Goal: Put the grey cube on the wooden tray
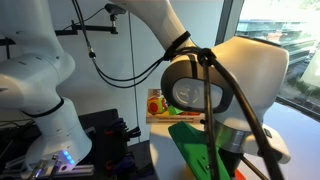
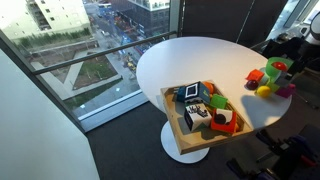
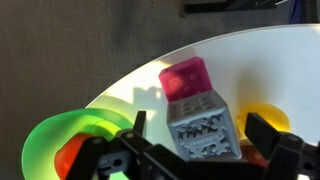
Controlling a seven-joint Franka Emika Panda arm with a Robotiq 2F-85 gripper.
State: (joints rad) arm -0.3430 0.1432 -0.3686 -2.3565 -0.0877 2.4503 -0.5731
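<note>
The grey cube (image 3: 205, 130) stands on the white table in the wrist view, with a patterned front face. My gripper (image 3: 200, 126) is open, with one dark finger on each side of the cube; I cannot tell whether they touch it. A pink block (image 3: 187, 78) stands right behind the cube. The wooden tray (image 2: 172, 112) lies near the table's front edge in an exterior view and holds several small toys. The cube and the gripper cannot be made out in that view.
A yellow ball (image 3: 262, 116) lies right of the cube, a green bowl (image 3: 60, 140) with an orange-red piece to its left. An exterior view shows a toy cluster (image 2: 268, 80) at the table's right edge. The robot's arm (image 1: 230, 80) blocks much of an exterior view.
</note>
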